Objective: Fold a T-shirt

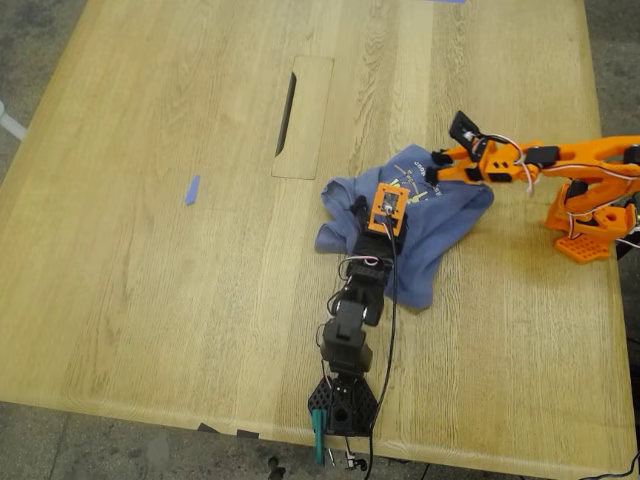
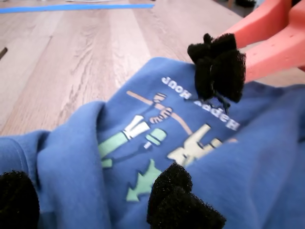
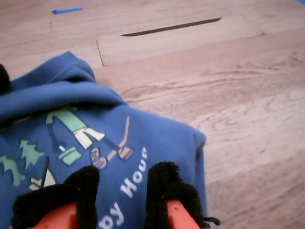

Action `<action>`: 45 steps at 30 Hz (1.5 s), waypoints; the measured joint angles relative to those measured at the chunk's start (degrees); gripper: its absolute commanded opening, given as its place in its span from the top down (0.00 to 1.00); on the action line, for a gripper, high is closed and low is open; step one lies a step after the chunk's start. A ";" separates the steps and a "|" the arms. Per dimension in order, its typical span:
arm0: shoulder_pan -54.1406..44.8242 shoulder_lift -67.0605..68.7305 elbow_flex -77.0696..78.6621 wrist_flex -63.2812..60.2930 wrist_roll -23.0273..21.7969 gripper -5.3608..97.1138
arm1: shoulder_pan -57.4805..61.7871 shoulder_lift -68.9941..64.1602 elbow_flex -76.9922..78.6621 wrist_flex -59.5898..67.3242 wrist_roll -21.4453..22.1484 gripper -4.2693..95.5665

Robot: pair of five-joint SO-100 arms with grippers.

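The T-shirt [image 1: 445,215] lies crumpled in a slate-blue heap on the wooden table [image 1: 150,280], right of centre in the exterior view. Its cartoon print [image 2: 157,143] and white lettering [image 3: 131,179] face up. My first gripper [image 2: 100,205], on the black arm, hovers over the heap's near side, open, its black pads [image 2: 183,202] wide apart with cloth bulging between them. My second gripper [image 3: 124,186], on the orange arm, reaches in from the exterior view's right [image 1: 437,168]. Its black pads [image 3: 164,183] stand a little apart just above the lettering, holding nothing.
A long cable slot [image 1: 303,118] is cut into the table beyond the shirt. A small blue tape scrap [image 1: 191,189] lies toward the exterior view's left. The orange arm's base [image 1: 585,225] stands at that view's right, the black arm's base [image 1: 343,400] at the near edge.
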 measured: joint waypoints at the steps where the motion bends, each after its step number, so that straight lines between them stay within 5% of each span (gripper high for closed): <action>1: -0.44 -2.29 -2.46 0.00 0.00 0.57 | -0.62 -2.11 -1.05 -0.88 0.00 0.80; 8: -2.99 -15.56 -15.21 0.00 -0.18 0.57 | -2.64 -11.87 -4.48 -4.22 -0.35 0.86; 35: -20.83 -8.61 -4.39 3.52 -0.09 0.56 | 21.71 -8.53 2.64 -5.27 -0.79 0.94; 45: -11.78 -5.36 -12.74 13.10 0.35 0.55 | 14.77 -5.19 -8.79 5.62 -0.88 0.95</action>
